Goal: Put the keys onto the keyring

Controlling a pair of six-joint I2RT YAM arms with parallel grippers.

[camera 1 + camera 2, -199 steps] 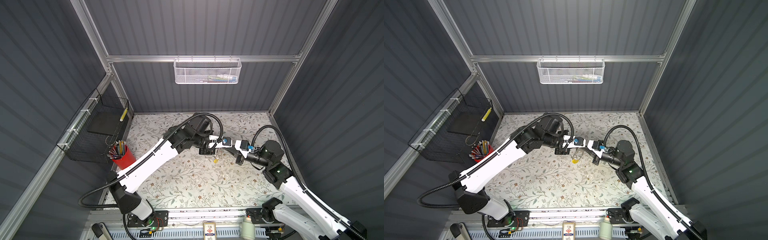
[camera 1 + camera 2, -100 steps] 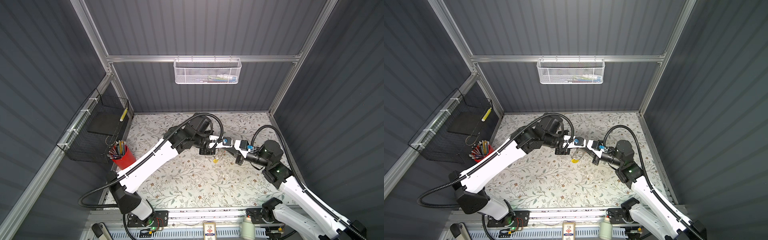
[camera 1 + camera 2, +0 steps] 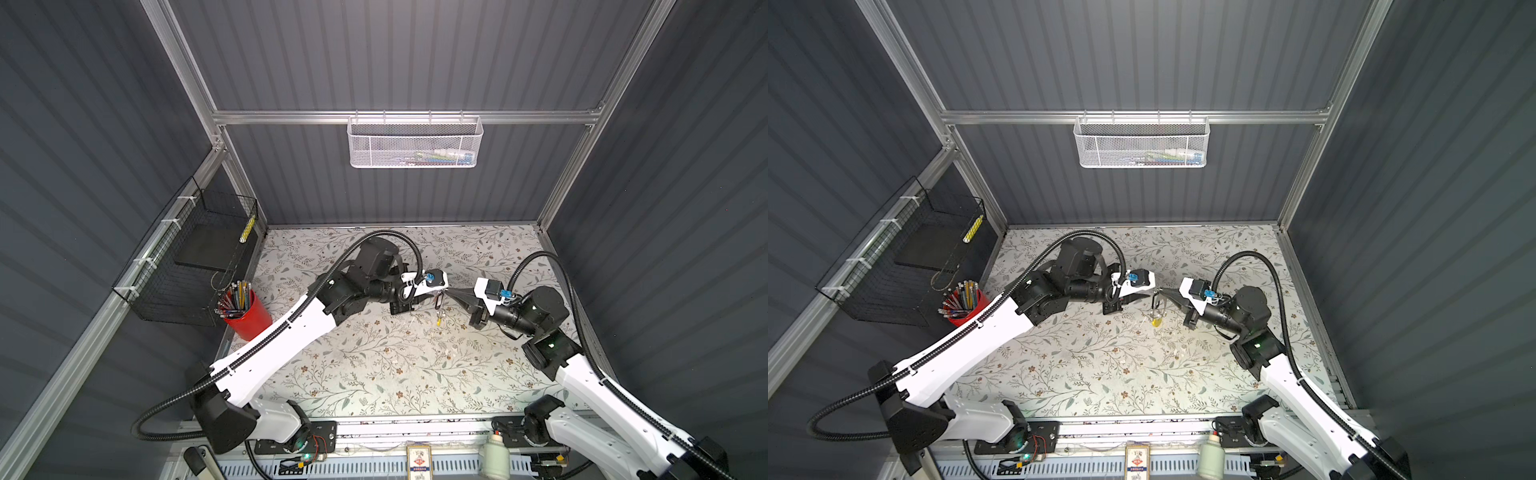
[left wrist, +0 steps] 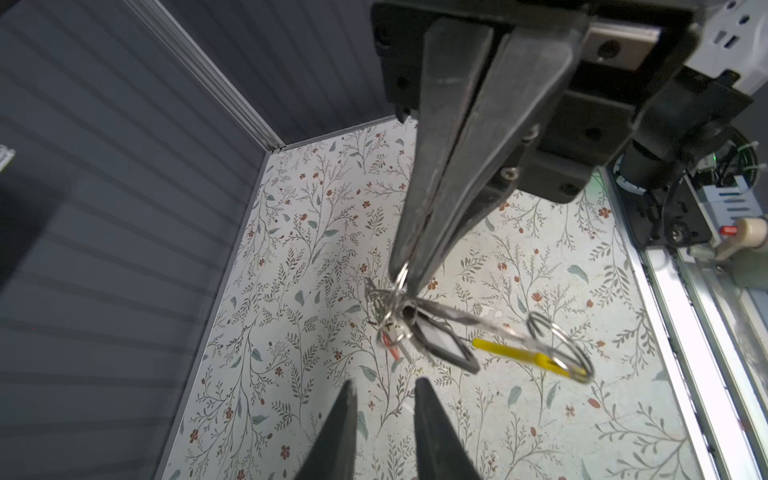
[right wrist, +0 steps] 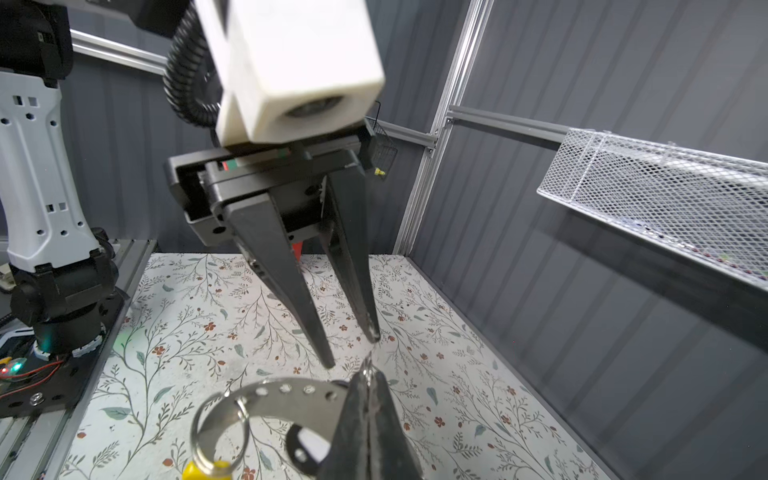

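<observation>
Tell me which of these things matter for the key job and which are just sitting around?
In the job:
- thin grey metal keyring hoop with yellow segment
- key with oval black, white-centred plastic tag
- key with orange-red plastic tag

Just lying about:
- red cup of pencils
- white mesh wall basket
- black wire wall basket

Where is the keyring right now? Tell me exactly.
In both top views the keyring hangs over the middle of the floral table, pinched in the right hand, just ahead of the open left hand.
</observation>
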